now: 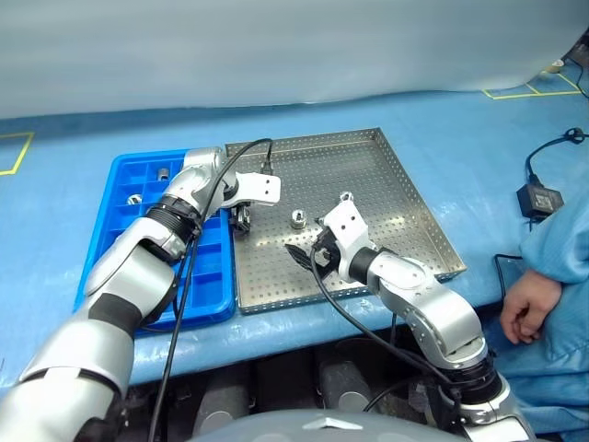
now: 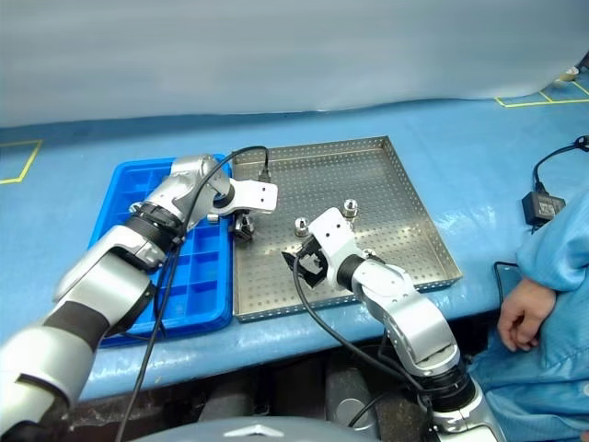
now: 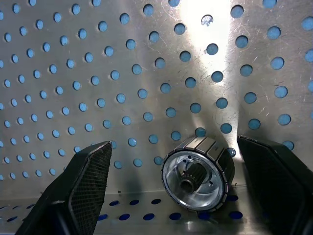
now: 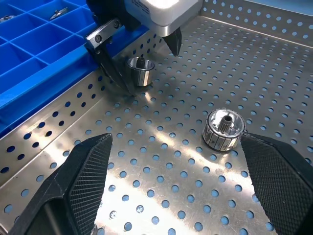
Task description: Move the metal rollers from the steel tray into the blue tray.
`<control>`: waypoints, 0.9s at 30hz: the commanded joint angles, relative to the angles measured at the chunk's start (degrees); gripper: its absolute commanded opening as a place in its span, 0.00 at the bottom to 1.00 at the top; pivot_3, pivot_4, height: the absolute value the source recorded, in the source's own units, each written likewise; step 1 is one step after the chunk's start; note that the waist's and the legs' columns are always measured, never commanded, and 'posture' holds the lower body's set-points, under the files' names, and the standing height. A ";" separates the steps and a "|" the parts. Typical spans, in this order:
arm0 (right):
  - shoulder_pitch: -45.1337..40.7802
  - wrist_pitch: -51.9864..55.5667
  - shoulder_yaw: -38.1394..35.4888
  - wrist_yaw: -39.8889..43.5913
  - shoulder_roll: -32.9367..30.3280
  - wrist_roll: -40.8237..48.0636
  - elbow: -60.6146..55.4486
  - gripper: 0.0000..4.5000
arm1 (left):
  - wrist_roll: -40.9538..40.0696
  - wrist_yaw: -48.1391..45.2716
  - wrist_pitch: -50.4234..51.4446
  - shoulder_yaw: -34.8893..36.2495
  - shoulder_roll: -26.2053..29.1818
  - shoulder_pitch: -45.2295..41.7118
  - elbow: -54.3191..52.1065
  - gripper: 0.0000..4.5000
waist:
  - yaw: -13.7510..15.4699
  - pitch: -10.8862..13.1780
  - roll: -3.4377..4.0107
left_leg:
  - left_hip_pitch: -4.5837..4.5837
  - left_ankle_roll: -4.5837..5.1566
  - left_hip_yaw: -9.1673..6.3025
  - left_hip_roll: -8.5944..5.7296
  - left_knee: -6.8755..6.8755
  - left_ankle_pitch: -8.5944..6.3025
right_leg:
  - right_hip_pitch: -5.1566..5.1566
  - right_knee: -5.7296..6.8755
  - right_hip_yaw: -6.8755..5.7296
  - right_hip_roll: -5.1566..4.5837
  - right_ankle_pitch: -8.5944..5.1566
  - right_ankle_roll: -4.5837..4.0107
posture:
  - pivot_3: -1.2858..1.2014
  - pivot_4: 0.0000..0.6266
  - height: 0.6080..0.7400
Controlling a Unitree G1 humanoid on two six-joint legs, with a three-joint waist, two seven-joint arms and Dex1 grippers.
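Steel, grey and perforated, the steel tray fills the centre of the left eye view, with the blue tray touching its left edge. Left gripper points down over the steel tray's left side, near the rim beside the blue tray; its jaws stand wide with one of the metal rollers sitting between the fingers on the tray floor, not visibly touched. A second roller stands just right of it near the tray's middle, and a third lies a little further right and up. Two more silver pieces rest in compartments at the upper left of the blue tray. Right gripper hovers at lower centre over the steel tray, jaws wide and empty. No readable writing or labels appear. At the right edge a person's hand rests below a blue sleeve.
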 commanded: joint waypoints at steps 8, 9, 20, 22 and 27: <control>0.44 -0.19 -0.95 -0.79 0.32 0.21 -3.21 0.98 | 1.57 -0.06 0.16 0.00 1.03 1.49 1.93 0.72 | -0.41 0.00 0.00 | -0.01 0.00 0.00 0.02 0.42 0.00 | -0.02 0.43 0.04 -0.01 -0.02 -0.01 | 0.43 0.24 1.00; 0.42 -0.16 -0.93 -0.70 0.20 0.19 -3.19 0.98 | 1.36 0.03 0.29 0.28 0.96 1.49 1.77 0.64 | -0.41 0.00 0.00 | 0.00 0.00 0.00 0.02 0.47 0.00 | -0.03 0.49 0.04 -0.01 -0.03 -0.01 | 0.43 0.24 1.00; -0.39 0.08 -1.27 -0.60 -0.15 0.06 -2.45 0.98 | -0.51 0.60 1.81 3.46 0.77 1.87 -0.73 0.49 | -0.29 0.01 -0.01 | -0.15 0.02 -0.02 -0.01 0.54 0.02 | -0.18 0.57 0.07 -0.02 0.00 0.00 | 0.43 0.24 1.00; -0.46 0.12 -1.28 -0.54 -0.23 0.08 -2.41 0.98 | -0.93 0.95 1.93 4.20 0.74 1.99 -1.05 0.46 | -0.16 0.01 -0.01 | -0.17 0.02 -0.02 -0.01 0.53 0.02 | -0.19 0.56 0.07 -0.02 -0.01 0.00 | 0.44 0.24 1.00; -0.64 0.06 -1.20 -0.30 -0.36 0.15 -2.25 0.98 | -3.00 0.22 3.91 6.22 0.65 2.49 -4.44 0.41 | 0.16 0.02 -0.03 | -0.20 0.02 -0.02 -0.02 0.52 0.02 | -0.22 0.55 0.07 -0.03 -0.01 0.00 | 0.44 0.24 1.00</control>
